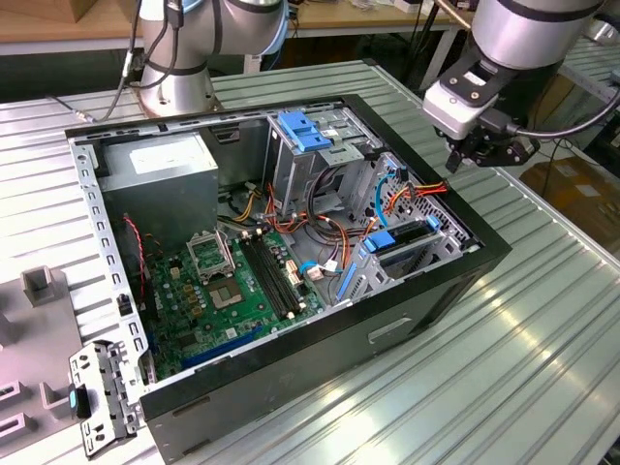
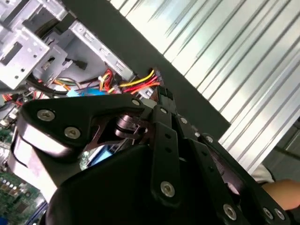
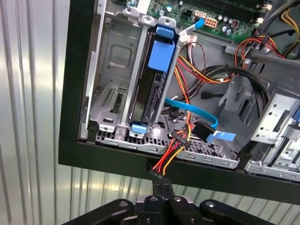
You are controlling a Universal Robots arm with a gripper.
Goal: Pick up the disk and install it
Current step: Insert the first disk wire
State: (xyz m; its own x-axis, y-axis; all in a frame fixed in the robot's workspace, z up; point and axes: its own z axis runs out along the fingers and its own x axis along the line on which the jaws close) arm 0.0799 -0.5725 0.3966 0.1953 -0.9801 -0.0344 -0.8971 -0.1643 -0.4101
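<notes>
While my end effector (image 1: 481,153) hovers with fingers closed on nothing, the disk (image 3: 152,89) stands on edge in the case's bay (image 3: 112,84) just below it.

Ribbed metal table (image 1: 542,368), wooden workbench (image 1: 58,24) behind

Bright, even overhead light — glare streaks the ribbed metal worktop (image 1: 542,329); the case (image 1: 320,339) interior is shadowed, and close linkage blurs in both wrist views.
</notes>
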